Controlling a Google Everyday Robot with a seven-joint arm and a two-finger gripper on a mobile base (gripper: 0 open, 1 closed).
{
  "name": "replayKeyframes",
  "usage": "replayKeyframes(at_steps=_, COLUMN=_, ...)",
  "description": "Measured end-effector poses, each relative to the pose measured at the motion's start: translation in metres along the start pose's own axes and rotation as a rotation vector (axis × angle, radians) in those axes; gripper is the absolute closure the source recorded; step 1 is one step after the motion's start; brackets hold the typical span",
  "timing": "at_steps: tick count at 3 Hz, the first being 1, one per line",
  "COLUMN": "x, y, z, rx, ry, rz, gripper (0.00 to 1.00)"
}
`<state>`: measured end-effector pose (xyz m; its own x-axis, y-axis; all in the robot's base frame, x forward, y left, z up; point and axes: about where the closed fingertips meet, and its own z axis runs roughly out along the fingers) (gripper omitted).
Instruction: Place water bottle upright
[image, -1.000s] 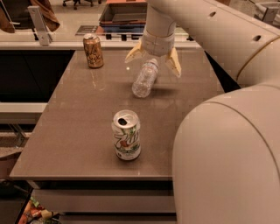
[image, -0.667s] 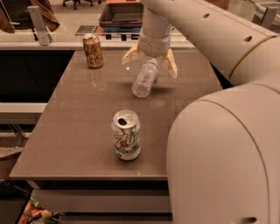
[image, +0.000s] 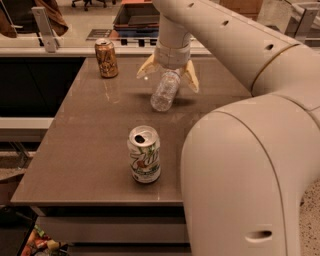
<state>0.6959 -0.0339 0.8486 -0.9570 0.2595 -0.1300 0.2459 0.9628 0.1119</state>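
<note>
Water bottle (image: 164, 91) lies on its side on the far middle of the worktop (image: 82, 142). Its clear ribbed base points toward me, and its top end is tucked up under the robot's wrist, so I can't see the cap. The gripper (image: 168, 82) hangs right above it at the end of the big cream arm that reaches in from the right. The jaws are spread, one tan finger splayed out on each side of the bottle's upper part and wider than the bottle itself. The base rests on the worktop. A gold-brown can (image: 106, 58) stands upright near the far left corner. A white-green can (image: 144, 155), opened, stands upright toward the near edge, well apart from the bottle.
</note>
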Motion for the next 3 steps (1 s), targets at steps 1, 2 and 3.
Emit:
replayKeyframes(at_steps=1, x=-0.0009, y=0.0011, z=0.0023, rx=-0.002, ry=-0.002, rz=-0.002, gripper=0.18)
replayKeyframes(at_steps=2, x=-0.0015, y=0.0018, z=0.0049, rx=-0.003, ry=-0.002, rz=-0.003, gripper=0.41)
replayKeyframes(at_steps=3, x=-0.0021, y=0.0027, z=0.0076, rx=-0.003, ry=-0.002, rz=-0.004, gripper=0.65)
